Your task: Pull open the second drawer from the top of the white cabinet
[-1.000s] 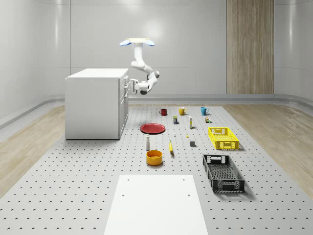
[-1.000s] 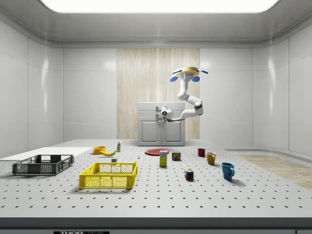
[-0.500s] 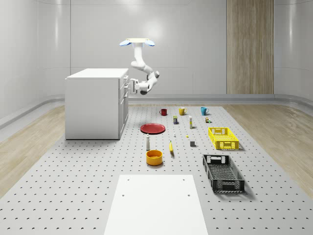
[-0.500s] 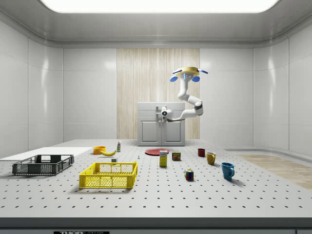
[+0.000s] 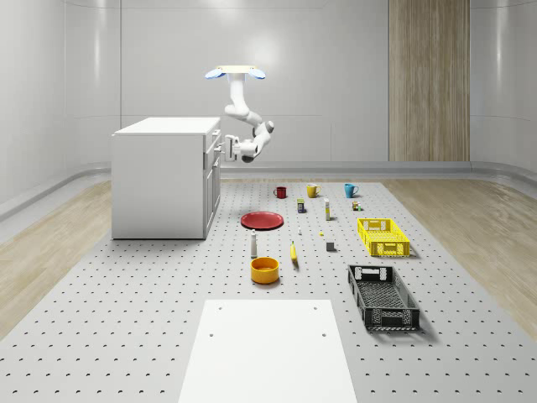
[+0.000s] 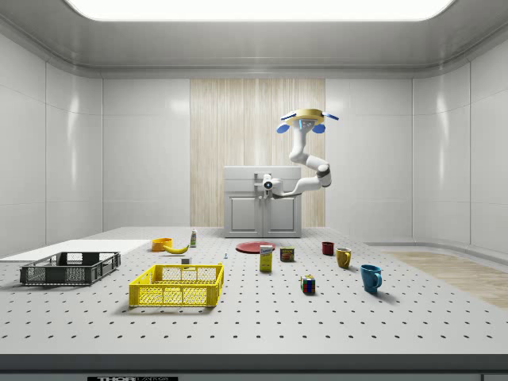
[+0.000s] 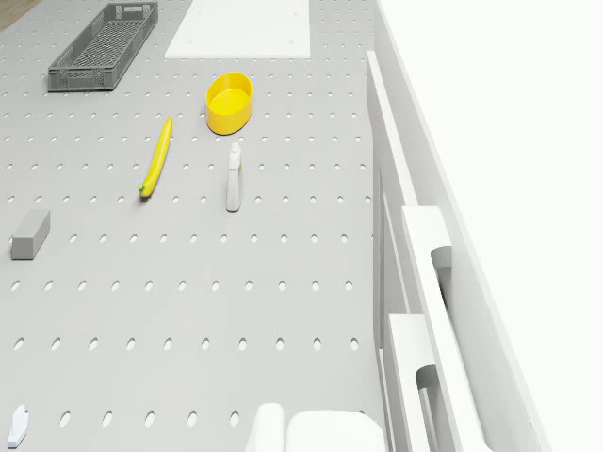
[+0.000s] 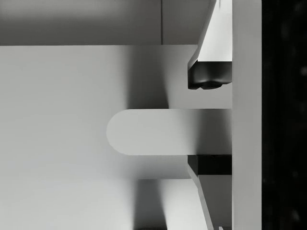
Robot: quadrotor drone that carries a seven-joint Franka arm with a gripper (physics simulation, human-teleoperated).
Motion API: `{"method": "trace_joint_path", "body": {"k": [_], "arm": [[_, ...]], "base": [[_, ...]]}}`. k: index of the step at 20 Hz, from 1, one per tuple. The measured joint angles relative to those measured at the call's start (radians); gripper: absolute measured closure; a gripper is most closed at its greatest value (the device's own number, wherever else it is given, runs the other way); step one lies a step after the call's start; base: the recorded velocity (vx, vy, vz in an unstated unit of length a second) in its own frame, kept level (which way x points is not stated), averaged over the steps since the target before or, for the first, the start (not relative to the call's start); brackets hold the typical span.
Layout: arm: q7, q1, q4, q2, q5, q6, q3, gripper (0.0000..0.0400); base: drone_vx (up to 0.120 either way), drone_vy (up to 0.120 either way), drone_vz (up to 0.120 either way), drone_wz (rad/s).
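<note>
The white cabinet [image 5: 159, 176] stands at the back of the whole-scene view's left, its drawer front facing right. My drone [image 5: 235, 74] hovers in the air just off that front, higher than the cabinet top. The arm bends down and back toward the upper drawers, and the gripper [image 5: 223, 151] is right at the front. In the side view the gripper [image 6: 266, 184] sits before the upper drawer rows of the cabinet [image 6: 238, 214]. In the wrist view the gripper [image 8: 208, 122] is open, and a rounded white handle [image 8: 144, 132] runs between its dark fingertips [image 8: 208, 79]. One pad touches the handle; the other stands a little off.
On the perforated table lie a red plate [image 5: 263, 220], an orange bowl [image 5: 264, 269], a banana [image 5: 294, 252], a small bottle [image 5: 253, 244], three mugs at the back, a yellow crate [image 5: 383, 237], a black crate [image 5: 383, 296] and a white board [image 5: 268, 348] at the front.
The arm has barely moved at the cabinet front. The drone holds nearly the same spot, and the second drawer has started to slide open.
</note>
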Motion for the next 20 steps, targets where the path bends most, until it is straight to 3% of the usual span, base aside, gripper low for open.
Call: {"method": "trace_joint_path", "body": {"k": [6,19,20], "arm": [[0.047,-0.016,0.013,-0.008,-0.022,-0.032,-0.018,0.0256],[0.068,-0.031,0.057,-0.040,-0.115,-0.107,-0.097,0.0258],[0.137,-0.028,0.068,-0.056,-0.137,-0.113,-0.094,0.0207]], "base": [[0.000,0.000,0.000,0.000],[0.000,0.000,0.000,0.000],[0.000,0.000,0.000,0.000]]}}
